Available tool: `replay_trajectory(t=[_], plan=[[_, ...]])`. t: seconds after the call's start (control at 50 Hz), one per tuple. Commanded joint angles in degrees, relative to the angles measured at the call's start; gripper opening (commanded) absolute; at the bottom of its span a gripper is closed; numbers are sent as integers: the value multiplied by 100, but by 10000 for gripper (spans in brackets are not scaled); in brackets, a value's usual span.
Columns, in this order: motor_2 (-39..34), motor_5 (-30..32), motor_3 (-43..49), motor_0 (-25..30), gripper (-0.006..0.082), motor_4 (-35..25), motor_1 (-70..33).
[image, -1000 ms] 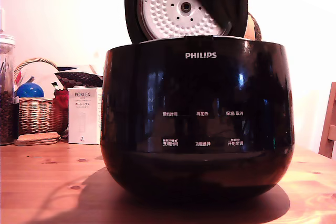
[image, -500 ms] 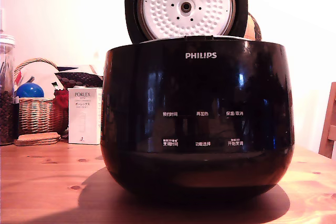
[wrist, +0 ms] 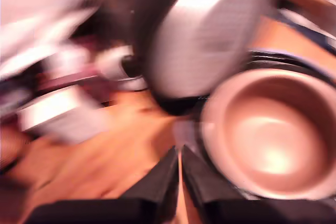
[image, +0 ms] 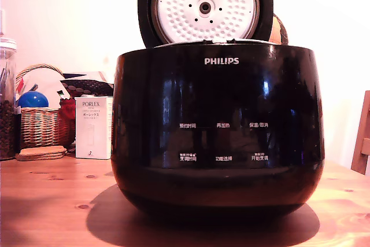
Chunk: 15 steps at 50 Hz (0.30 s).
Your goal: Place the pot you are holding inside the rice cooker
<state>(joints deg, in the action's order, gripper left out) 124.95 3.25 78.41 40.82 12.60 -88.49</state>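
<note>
Wooden surface (image: 52, 201) carries everything in the exterior view. Rice cooker (image: 217, 131), glossy black with PHILIPS lettering, stands centre and fills most of that view. Its lid (image: 205, 7) is raised upright behind the body, white dimpled inner plate facing the camera.

Wrist view is heavily motion-blurred. It shows the pot (wrist: 270, 135) seated in the cooker's opening, its interior reflecting a warm coppery tone, with the cooker's dark rim curving around it. The raised lid appears there as a pale grey blurred oval next to the pot. Pot not visible from the exterior view; the cooker's front wall hides it.

To the exterior view's left: wicker basket (image: 40, 125) with a blue ball (image: 32, 99) in it, a white PORLEX box (image: 92, 128) just beside the cooker, a glass jar (image: 7, 102) at the edge, and a flat cork coaster (image: 40, 153) in front of the basket.

Tool (wrist: 179, 169): the two dark fingers lie almost together, nothing between them, beside the pot's rim and not touching it.
</note>
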Motion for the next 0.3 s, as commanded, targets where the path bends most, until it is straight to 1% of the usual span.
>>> replay_trajectory(t=[0.0,0.14,0.28], plan=[[55,-22,-24,-238,-24,33,157],[55,-24,-24,-745,-24,31,317],[55,-24,-24,-968,-24,28,341]])
